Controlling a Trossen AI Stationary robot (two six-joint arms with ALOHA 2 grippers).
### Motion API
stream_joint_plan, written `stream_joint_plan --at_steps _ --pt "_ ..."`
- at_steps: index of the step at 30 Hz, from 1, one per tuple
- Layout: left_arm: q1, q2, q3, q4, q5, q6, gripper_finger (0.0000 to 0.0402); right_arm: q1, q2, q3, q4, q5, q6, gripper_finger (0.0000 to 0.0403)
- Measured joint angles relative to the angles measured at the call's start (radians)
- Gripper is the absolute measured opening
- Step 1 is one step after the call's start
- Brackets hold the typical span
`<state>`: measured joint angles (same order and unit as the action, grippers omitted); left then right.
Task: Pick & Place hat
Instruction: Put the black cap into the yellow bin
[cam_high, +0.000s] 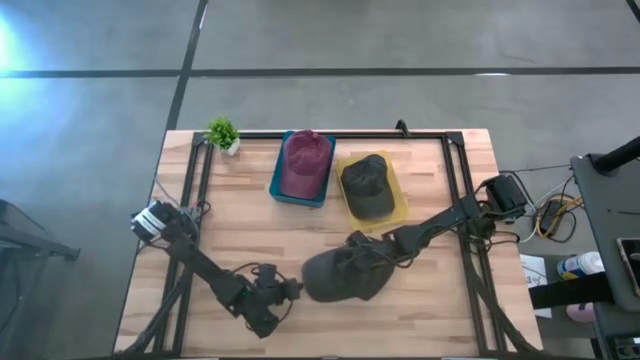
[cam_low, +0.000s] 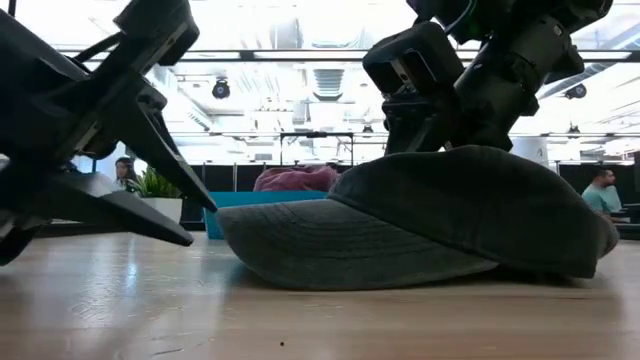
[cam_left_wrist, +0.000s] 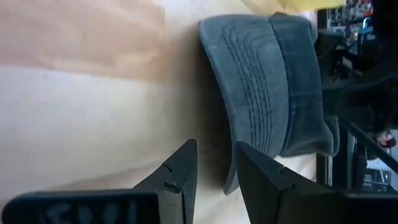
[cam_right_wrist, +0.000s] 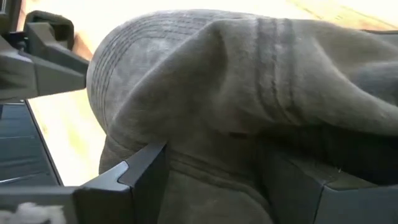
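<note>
A dark grey cap (cam_high: 340, 278) (cam_low: 430, 220) lies on the wooden table near its near edge, resting on its brim and the crown's rim. My right gripper (cam_high: 368, 250) (cam_right_wrist: 214, 162) comes down on the crown from the far right and is part open, with its cloth between the fingers. My left gripper (cam_high: 292, 290) (cam_left_wrist: 216, 152) lies low over the table at the cap's left, open by a narrow gap. The brim's edge (cam_left_wrist: 229, 180) sits right at the left fingertips. My right gripper pinches the cap's crown (cam_right_wrist: 224, 143) between its two fingers, coming slanting down from the table's far right. The cloth bunches into a fold between them. The cap stays on the table. My left gripper stands at the brim's edge; whether it touches it, I cannot tell.
Farther back, a blue tray (cam_high: 272, 185) holds a maroon hat (cam_high: 305, 162), and a yellow tray (cam_high: 400, 205) holds a dark hat (cam_high: 367, 187). A small plant (cam_high: 222, 133) stands at the far left corner. Bare wood lies left of the cap. People (cam_low: 600, 190) sit beyond the table.
</note>
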<state>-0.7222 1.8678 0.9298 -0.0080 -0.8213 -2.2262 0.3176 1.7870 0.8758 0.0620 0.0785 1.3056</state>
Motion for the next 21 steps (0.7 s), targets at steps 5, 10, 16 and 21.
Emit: stream_joint_plan --at_steps 5,10,16,21 --pt "0.012 0.004 -0.001 -0.002 -0.039 0.021 0.0103 0.0 0.0 -0.001 0.001 -0.003 -0.005 0.0231" --pt "0.017 0.005 -0.003 0.019 -0.082 0.034 0.0103 -0.001 -0.001 -0.001 0.002 -0.003 -0.008 0.0231" --pt "0.023 0.006 -0.003 0.11 -0.1 0.137 0.0103 -0.002 -0.001 -0.002 0.002 -0.001 -0.013 0.0231" --pt "0.03 0.009 -0.007 0.112 -0.031 0.172 0.0103 -0.002 -0.002 -0.002 0.004 -0.001 -0.014 0.0231"
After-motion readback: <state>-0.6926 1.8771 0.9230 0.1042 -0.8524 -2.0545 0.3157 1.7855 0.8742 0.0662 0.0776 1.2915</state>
